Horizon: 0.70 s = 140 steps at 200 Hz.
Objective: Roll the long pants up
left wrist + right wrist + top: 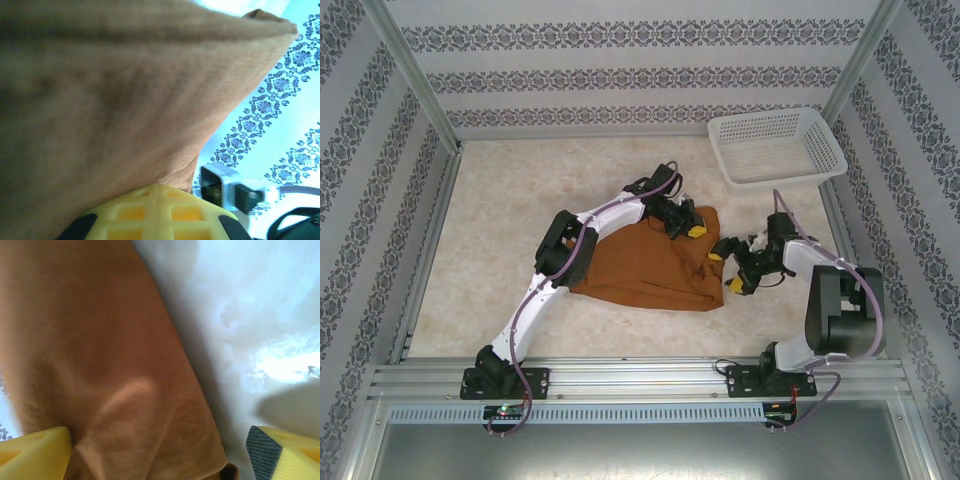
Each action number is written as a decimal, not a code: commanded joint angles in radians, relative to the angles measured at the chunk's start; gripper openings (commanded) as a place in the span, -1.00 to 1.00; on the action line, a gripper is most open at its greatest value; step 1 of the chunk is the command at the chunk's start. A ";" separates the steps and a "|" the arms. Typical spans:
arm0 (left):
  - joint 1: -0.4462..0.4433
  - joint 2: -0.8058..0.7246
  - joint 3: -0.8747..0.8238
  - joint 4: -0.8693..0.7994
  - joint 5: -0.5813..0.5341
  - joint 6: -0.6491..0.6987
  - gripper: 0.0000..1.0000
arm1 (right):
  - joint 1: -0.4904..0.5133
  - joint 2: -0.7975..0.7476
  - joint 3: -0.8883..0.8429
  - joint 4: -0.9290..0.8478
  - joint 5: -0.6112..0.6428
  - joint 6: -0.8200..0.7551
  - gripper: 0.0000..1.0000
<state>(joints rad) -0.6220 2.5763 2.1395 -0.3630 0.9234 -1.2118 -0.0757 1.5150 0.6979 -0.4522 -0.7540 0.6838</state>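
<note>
Here, long pants (640, 265) on pale mottled tabletop (500, 220), patterned walls (620, 40)

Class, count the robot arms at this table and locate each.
2. The left arm reaches across the long pants to their far right corner; the right arm bends toward their right edge.

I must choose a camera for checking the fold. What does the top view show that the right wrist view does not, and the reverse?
Top view: the whole folded pants, the white basket at the table's far right corner, and the left gripper shut on the pants' far right corner. Right wrist view: the cloth's weave up close, and the right gripper standing wide open with the pants' edge between its fingers. Both: the brown pants, the pale table and the right gripper at the pants' right edge.
</note>
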 commanded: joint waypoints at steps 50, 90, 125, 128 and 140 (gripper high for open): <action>-0.002 0.027 0.040 -0.034 -0.022 -0.003 -1.00 | 0.103 0.095 0.036 0.144 -0.014 0.064 0.30; -0.003 0.024 0.036 -0.024 -0.029 -0.009 -1.00 | 0.116 0.122 0.088 0.127 -0.012 0.050 -0.61; 0.003 0.020 0.048 -0.016 -0.028 -0.012 -0.27 | 0.110 0.100 0.232 -0.146 0.152 -0.120 -1.00; 0.004 0.017 0.049 -0.016 -0.029 -0.010 -0.05 | 0.110 0.097 0.251 -0.174 0.175 -0.136 -1.00; 0.008 0.006 0.054 -0.024 -0.038 0.000 0.67 | 0.104 0.085 0.320 -0.277 0.257 -0.202 -1.00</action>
<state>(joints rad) -0.6197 2.5778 2.1609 -0.3660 0.8890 -1.2133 0.0315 1.6257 0.8803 -0.5304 -0.6731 0.6487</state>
